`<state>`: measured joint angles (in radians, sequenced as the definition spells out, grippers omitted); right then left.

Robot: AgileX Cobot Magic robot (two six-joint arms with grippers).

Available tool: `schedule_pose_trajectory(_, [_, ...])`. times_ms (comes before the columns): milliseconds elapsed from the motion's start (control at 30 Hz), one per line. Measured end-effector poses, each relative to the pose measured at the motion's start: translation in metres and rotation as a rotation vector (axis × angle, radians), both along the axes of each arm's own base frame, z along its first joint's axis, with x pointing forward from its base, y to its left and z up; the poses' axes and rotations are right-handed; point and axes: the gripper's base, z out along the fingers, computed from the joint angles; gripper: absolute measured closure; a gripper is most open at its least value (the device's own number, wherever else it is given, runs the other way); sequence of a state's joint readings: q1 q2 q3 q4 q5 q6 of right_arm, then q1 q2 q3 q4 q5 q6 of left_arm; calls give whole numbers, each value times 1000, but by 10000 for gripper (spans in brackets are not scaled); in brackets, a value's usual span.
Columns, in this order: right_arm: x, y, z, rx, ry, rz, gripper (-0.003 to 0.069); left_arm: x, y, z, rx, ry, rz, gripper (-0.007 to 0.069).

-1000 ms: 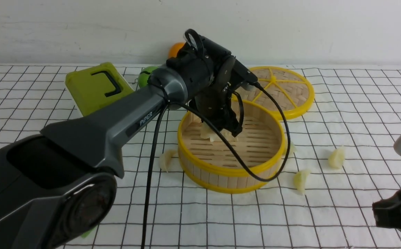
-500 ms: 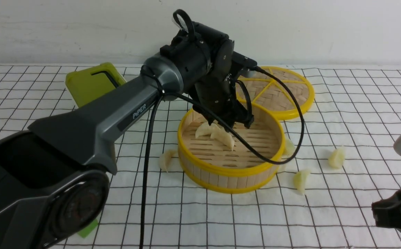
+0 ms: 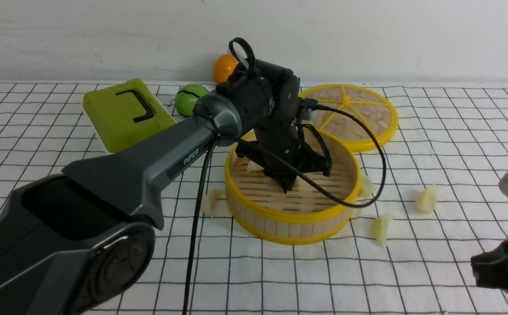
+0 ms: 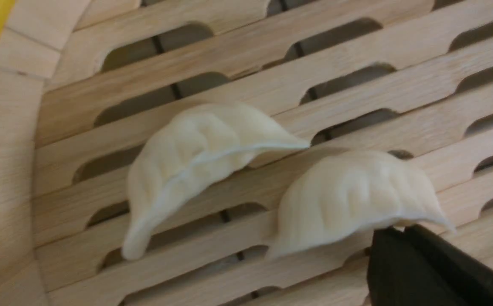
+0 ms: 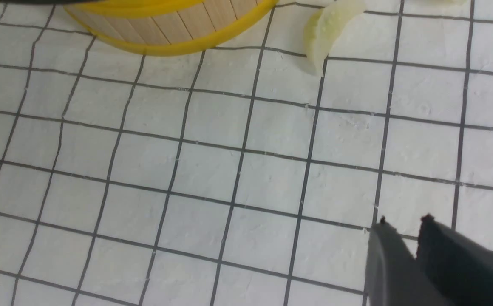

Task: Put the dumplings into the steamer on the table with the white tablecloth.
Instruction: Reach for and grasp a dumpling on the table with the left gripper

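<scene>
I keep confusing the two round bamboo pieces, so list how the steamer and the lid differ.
The steamer has a tall strip wall and slatted floor; the lid is flat and woven, with yellow spokes. The steamer sits nearer the robot; the lid lies behind it, to the right. The steamer holds dumplings, with the left hand reaching in; the lid shows neither. Both are round pale wood with yellow rims.

Legible markings: one. The word "PiPER" stands in white letters on the grey link of the left arm (image 3: pixel 149 157) and reads along its length in the front view. No other text, number, brand or label can be read in the front view or either wrist view.
</scene>
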<state>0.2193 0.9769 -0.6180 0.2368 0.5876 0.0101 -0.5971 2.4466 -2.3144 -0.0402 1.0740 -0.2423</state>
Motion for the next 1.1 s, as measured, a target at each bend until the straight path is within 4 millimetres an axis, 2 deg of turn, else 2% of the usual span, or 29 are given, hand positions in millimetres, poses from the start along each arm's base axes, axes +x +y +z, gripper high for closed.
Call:
schedule_pose_trajectory(300, [0,0,0,3,2,-1,549,4,-3,3,-131,24,217,637])
schedule_pose_trajectory(533, [0,1,0,19,5,-5,545,6,-4,5,-158,7,248,637])
schedule_pose_trajectory(600, [0,1,0,20,6,-5,545,5,-3,13,-166,-2,246,637])
schedule_pose_trajectory(667, [0,1,0,20,6,-5,545,3,1,29,-150,-42,226,637])
schedule_pose_trajectory(733, [0,1,0,20,8,-5,545,-2,9,55,-113,-104,194,637])
schedule_pose_trajectory(833, [-1,1,0,21,9,-5,545,-18,36,117,17,-246,158,637])
schedule_pose_trajectory(933, [-1,1,0,20,9,-5,545,-32,70,165,158,-349,169,637])
schedule_pose_trajectory(1000, [-1,1,0,24,11,-6,545,-32,105,187,208,-393,219,637])
schedule_pose_trajectory(1100, [-1,2,0,31,13,-8,545,-25,145,185,204,-328,273,637])
